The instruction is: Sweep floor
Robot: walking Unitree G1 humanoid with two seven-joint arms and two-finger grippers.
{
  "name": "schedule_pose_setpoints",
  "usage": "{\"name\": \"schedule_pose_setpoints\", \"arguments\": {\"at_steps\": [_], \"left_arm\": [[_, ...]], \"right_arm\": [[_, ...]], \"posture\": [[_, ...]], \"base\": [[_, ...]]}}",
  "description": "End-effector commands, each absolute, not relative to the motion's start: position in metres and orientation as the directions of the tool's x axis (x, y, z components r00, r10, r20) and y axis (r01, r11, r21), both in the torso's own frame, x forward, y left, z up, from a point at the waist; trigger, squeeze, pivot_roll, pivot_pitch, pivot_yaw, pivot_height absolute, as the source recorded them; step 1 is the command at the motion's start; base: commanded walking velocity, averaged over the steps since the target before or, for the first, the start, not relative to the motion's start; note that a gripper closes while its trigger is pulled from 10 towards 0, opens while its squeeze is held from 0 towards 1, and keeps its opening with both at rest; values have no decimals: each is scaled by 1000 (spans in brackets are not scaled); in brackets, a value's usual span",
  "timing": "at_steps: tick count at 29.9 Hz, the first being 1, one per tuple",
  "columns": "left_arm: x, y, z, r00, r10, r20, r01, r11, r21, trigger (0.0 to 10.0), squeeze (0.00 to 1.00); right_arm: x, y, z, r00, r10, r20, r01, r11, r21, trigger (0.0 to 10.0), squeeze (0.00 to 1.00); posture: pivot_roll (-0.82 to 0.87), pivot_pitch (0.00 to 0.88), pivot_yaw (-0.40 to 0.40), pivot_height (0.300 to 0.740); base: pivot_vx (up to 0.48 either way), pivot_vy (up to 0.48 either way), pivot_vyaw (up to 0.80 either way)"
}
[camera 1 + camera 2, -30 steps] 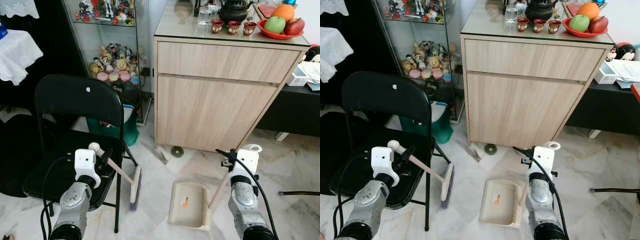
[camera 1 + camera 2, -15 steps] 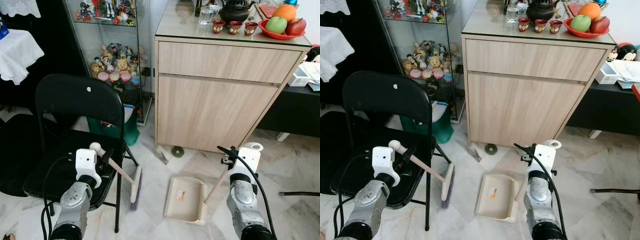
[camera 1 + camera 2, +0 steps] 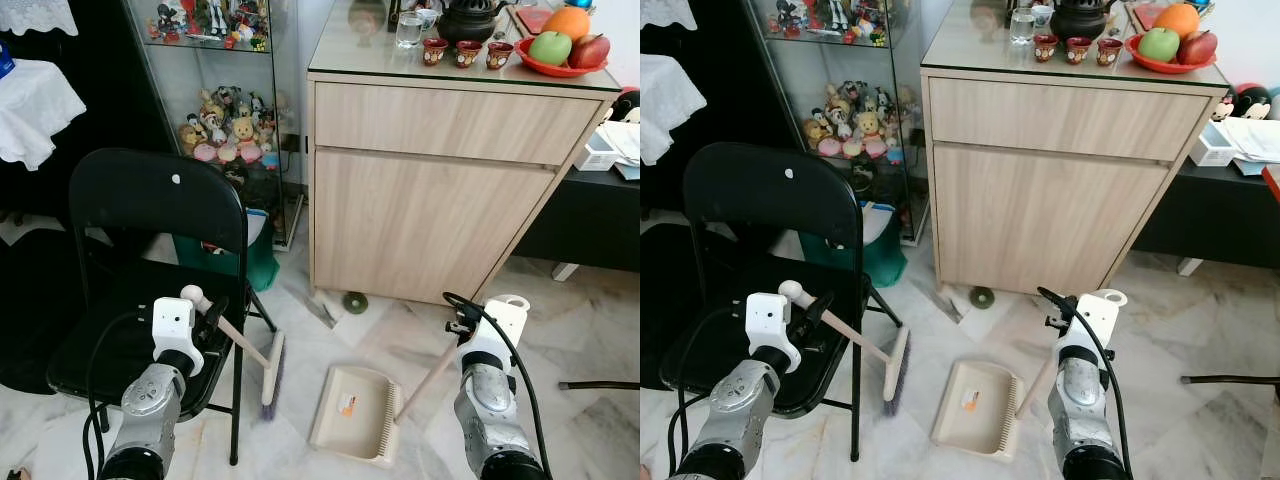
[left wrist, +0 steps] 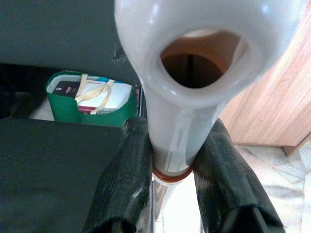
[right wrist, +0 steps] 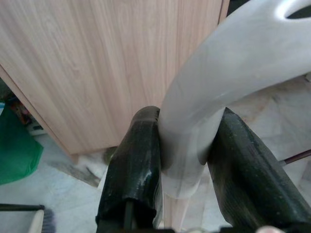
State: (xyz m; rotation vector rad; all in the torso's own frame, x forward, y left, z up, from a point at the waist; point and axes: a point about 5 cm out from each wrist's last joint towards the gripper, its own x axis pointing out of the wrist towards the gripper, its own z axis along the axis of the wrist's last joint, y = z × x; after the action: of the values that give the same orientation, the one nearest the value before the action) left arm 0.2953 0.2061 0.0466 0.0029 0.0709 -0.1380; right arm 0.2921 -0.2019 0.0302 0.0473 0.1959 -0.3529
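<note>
Sweeping set, two pieces, both in grip on pale marble floor [image 3: 580, 340].

Near: left gripper [image 4: 170, 191] clenched on white plastic cap of short wood-handled hand broom [image 3: 268, 366], bristles down on floor beside black folding metal chair [image 3: 150, 215]. Right gripper [image 5: 180, 170] clenched on white plastic loop grip of beige plastic dustpan [image 3: 350, 412], pan flat on floor just right of broom. Likely light, stiff, smooth and a little slippery at caps; best held high on handles, as now. Orange sticker on pan, writing unreadable. Beyond: small dark round object [image 3: 354, 302] at foot of light wood cabinet [image 3: 430, 200]; green bag [image 4: 90, 99], label illegible.
</note>
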Motion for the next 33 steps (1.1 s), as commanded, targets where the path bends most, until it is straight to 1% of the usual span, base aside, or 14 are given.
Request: {"name": "schedule_pose_setpoints", "arguments": {"at_steps": [1,4,10,13,16,18,26,29,33], "left_arm": [[296,208,49,987,-146,-69,148,989,25,10000,0],[296,208,49,987,-145,-70,147,989,25,10000,0],[296,209,49,987,-144,-70,146,989,26,10000,0],[297,208,51,988,-144,-59,146,989,26,10000,0],[299,206,56,988,-153,-36,154,988,24,10000,0],[300,202,56,986,-163,-37,164,986,25,10000,0],[300,200,57,986,-166,-26,166,986,24,10000,0],[300,201,64,985,-172,4,172,985,33,10000,0],[302,201,74,984,-173,47,171,984,43,10000,0]], "right_arm": [[295,-202,35,928,-327,-180,333,943,2,10000,0],[295,-199,34,939,-297,-175,295,955,-35,10000,0],[294,-198,33,937,-296,-184,295,955,-31,10000,0],[298,-197,42,948,-288,-137,283,958,-50,10000,0],[302,-198,52,950,-300,-90,297,954,-43,10000,0],[303,-196,57,947,-314,-67,314,949,-13,10000,0],[299,-192,59,946,-318,-54,318,948,-10,10000,0],[298,-190,68,949,-316,-20,316,949,11,10000,0],[296,-182,85,959,-279,52,280,960,-9,10000,0]], "posture": [[-53,89,0,740],[-53,90,0,740],[-53,90,0,740],[-55,94,-1,740],[-56,97,1,740],[-63,102,5,740],[-61,107,4,740],[-56,112,5,740],[-55,109,4,740]], "base": [[0,0,0],[0,0,0],[0,0,0],[0,0,0],[0,0,0],[0,0,0],[0,0,0],[0,0,0],[0,0,0]]}}
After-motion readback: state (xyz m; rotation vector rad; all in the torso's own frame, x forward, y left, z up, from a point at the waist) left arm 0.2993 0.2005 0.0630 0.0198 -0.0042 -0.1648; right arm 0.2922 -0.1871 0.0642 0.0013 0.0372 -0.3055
